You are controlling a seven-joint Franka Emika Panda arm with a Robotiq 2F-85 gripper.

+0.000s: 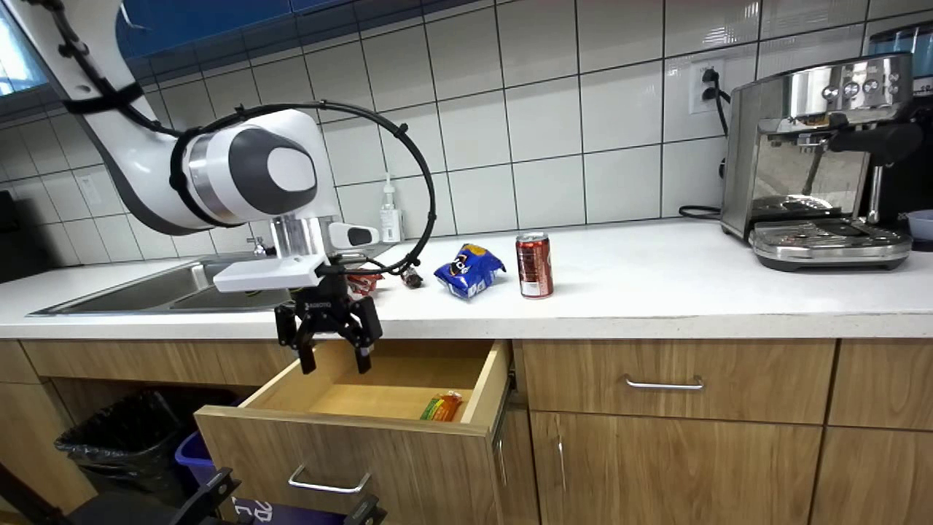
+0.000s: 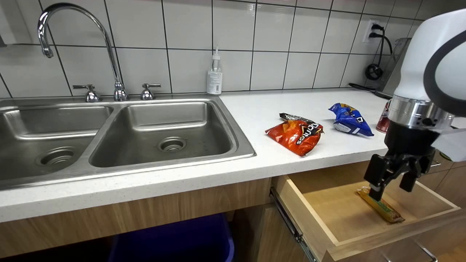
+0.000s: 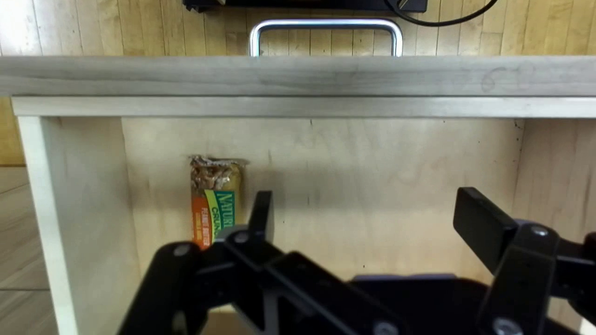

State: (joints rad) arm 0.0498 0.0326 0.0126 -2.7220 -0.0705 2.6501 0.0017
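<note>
My gripper (image 1: 335, 361) points down over a pulled-out wooden drawer (image 1: 342, 419), its jaws wide apart with nothing between them. Inside the drawer lies a wrapped granola bar (image 3: 215, 200), green, yellow and orange. It rests close to one side wall, and in the wrist view the left finger (image 3: 261, 211) partly covers its lower end. Both exterior views show the fingertips above the drawer floor, apart from the bar. On the white counter behind are a red Doritos bag (image 2: 296, 137), a dark wrapper (image 2: 293, 117), a blue chip bag (image 1: 470, 271) and a red can (image 1: 534, 266).
A double steel sink (image 2: 240, 145) with a faucet (image 2: 109, 43) is set into the counter beside a pump bottle (image 2: 214, 78). An espresso machine (image 1: 816, 160) stands farther along. Below are a black-lined bin (image 1: 131, 445) and a blue bin (image 2: 174, 240).
</note>
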